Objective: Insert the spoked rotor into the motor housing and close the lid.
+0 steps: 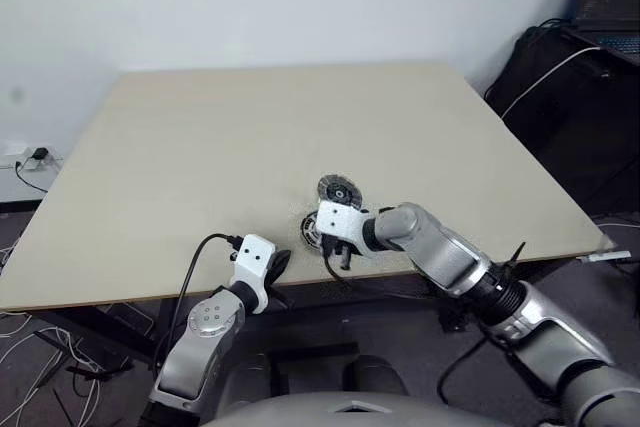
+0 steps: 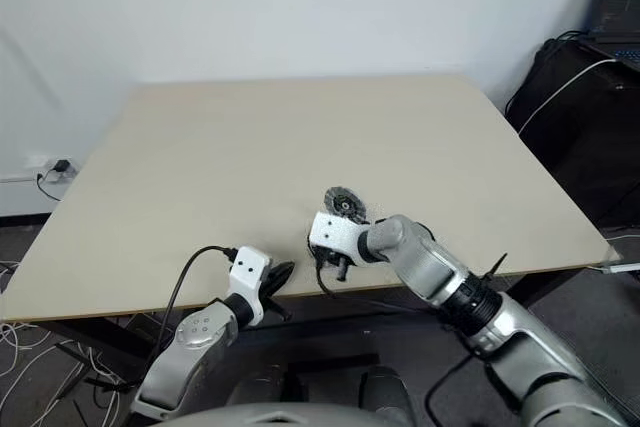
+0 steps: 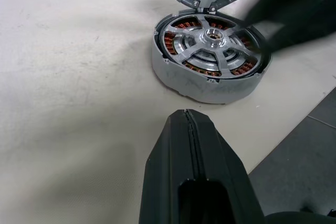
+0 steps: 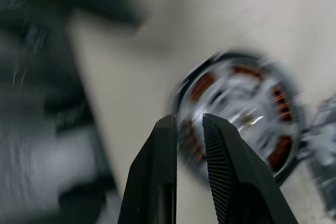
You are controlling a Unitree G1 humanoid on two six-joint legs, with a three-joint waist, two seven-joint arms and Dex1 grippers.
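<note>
1. The motor housing [image 3: 210, 59] sits on the table [image 1: 250, 137] near its front edge, with the spoked rotor [image 3: 212, 40] already seated inside it: silvery spokes meet at a centre hub and copper windings show through the gaps.
2. The lid [image 1: 338, 192] lies tilted at about 12 o'clock from the housing, its edge touching or just overlapping the housing's rim. In the left wrist view its ribbed face is up and a small tab reaches over the rim.
3. The right gripper [image 4: 189, 129] hovers close to the housing, pointing down at a slant. Its two fingers stand a narrow gap apart with nothing between them. In the right wrist view the housing lies beyond the tips, at about 3 o'clock from them.
4. The left gripper [image 1: 280, 265] rests near the table's front edge, at about 8 o'clock from the housing and clearly apart from it. Its fingers are pressed together and hold nothing.
5. No brand, label or writing can be read on any part.
6. In the head views the right gripper's white wrist block covers most of the housing. The right wrist view is blurred, so the rotor's detail is hard to make out there. The lid is cut off at the frame edge in the left wrist view.
</note>
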